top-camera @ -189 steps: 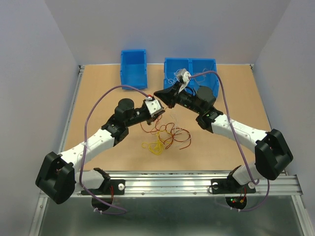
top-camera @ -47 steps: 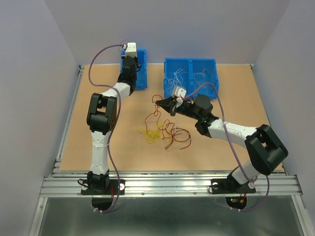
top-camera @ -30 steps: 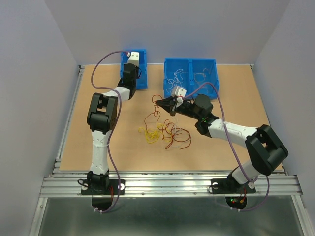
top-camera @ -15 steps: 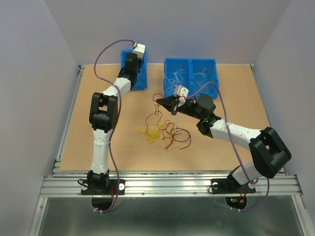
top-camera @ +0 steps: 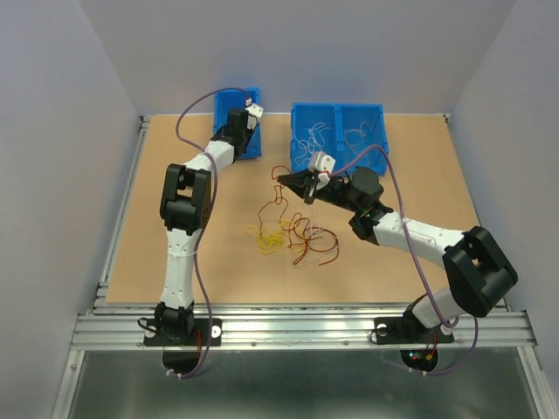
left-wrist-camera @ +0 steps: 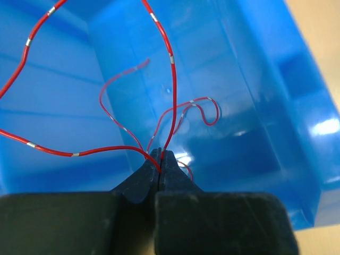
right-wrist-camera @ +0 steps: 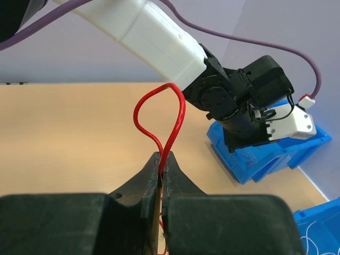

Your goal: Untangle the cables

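Cables (left-wrist-camera: 170, 56) pinched in left pincer (left-wrist-camera: 161, 158) leave frame at top.

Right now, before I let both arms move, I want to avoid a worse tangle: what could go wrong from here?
1. The left gripper is shut on several red strands at once over the small blue bin; dropped together, they may stay tangled.
2. The right gripper pinches a red loop that seems to trail into the clump; pulling could drag or tighten it.
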You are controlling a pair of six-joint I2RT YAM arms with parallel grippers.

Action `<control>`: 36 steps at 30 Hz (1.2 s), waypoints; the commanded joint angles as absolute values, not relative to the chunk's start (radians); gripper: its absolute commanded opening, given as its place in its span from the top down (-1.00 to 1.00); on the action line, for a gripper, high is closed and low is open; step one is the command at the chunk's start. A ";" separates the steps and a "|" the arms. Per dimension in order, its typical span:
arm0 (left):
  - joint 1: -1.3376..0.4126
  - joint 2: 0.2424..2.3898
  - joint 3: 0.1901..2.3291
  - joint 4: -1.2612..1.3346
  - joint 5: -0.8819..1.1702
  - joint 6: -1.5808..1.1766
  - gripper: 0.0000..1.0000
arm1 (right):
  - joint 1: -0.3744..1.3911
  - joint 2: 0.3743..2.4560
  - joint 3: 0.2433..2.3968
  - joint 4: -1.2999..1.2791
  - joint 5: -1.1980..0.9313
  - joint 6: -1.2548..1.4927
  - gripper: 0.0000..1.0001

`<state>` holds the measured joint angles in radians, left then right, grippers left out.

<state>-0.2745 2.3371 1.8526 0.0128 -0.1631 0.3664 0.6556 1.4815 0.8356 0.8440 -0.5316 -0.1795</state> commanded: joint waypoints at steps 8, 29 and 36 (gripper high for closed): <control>-0.281 2.257 1.755 -0.236 -0.046 0.407 1.00 | 0.652 1.430 0.816 0.859 -0.522 -0.183 0.99; -0.278 1.996 1.555 -0.169 -0.061 0.354 0.03 | 0.650 1.414 0.811 0.839 -0.468 -0.178 0.99; -0.275 1.853 1.526 -0.164 -0.071 0.367 -0.98 | 0.644 1.416 0.818 0.839 -0.433 -0.157 0.99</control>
<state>-0.2741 2.0056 1.5387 -0.1825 -0.0578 0.3565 0.6540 1.4460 0.8219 0.8143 -0.4660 -0.1749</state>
